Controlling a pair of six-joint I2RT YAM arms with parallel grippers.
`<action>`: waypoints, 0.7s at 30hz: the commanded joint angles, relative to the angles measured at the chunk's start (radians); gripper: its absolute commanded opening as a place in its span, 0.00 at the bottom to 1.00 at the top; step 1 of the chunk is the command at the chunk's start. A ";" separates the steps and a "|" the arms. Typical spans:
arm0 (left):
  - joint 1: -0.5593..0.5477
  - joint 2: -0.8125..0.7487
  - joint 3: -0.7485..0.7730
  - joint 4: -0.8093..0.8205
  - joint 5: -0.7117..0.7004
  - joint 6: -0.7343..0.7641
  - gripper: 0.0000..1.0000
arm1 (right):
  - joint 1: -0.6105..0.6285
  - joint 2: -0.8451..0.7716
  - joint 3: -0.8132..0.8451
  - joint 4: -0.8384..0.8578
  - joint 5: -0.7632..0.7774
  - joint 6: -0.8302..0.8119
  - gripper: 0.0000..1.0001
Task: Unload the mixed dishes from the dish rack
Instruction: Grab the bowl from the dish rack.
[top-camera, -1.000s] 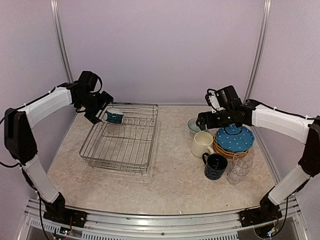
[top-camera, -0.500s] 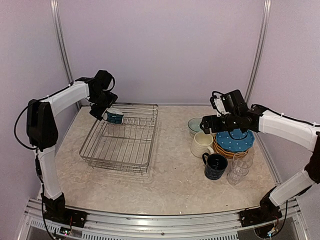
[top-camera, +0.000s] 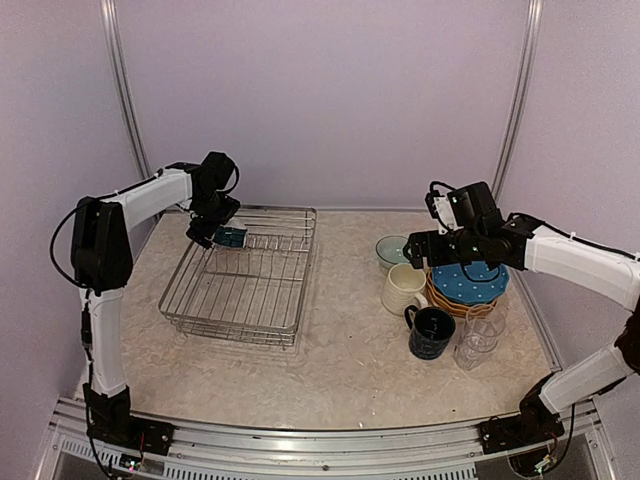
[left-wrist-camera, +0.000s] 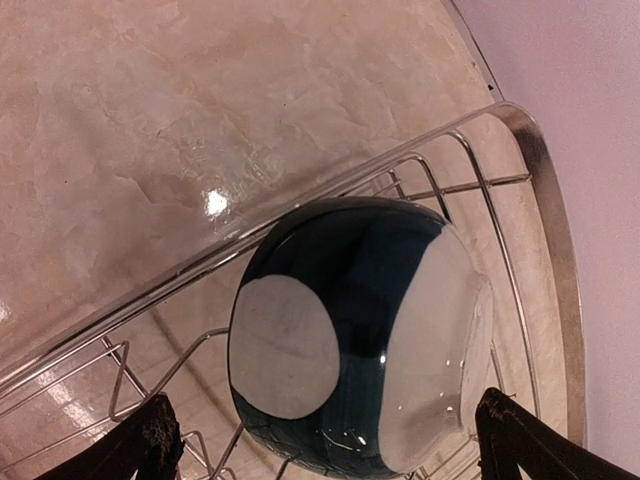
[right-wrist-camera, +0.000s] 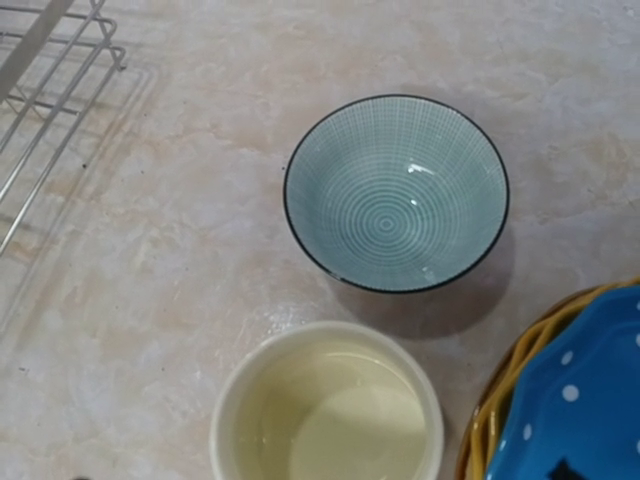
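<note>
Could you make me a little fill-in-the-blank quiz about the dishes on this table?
The only dish left in the dish rack is a dark blue ____. The topmost plate is blue with white ____. Beside the navy mug stand clear drinking ____.
Missing words: bowl; dots; glasses.

glossy glazed bowl in shiny metal wire rack on polished marbled tabletop.

Bowl: dark blue with white patches, is lying on its side with a pale round spot facing the camera.
Dish rack: its curved wire corner is cradling the bowl.
Jaws: are standing wide, dark fingertips flanking the bowl.
Desk: marbled beige, is showing beyond the rack.
</note>
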 joint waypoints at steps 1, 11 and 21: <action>-0.004 0.050 0.044 0.010 -0.015 -0.002 0.99 | 0.004 -0.025 -0.020 0.018 0.006 0.002 0.96; 0.009 0.080 0.048 0.043 -0.017 -0.009 0.97 | 0.005 -0.021 -0.031 0.024 -0.003 0.010 0.96; 0.011 0.058 0.023 0.114 0.013 0.036 0.75 | 0.005 -0.022 -0.022 0.022 -0.012 0.020 0.97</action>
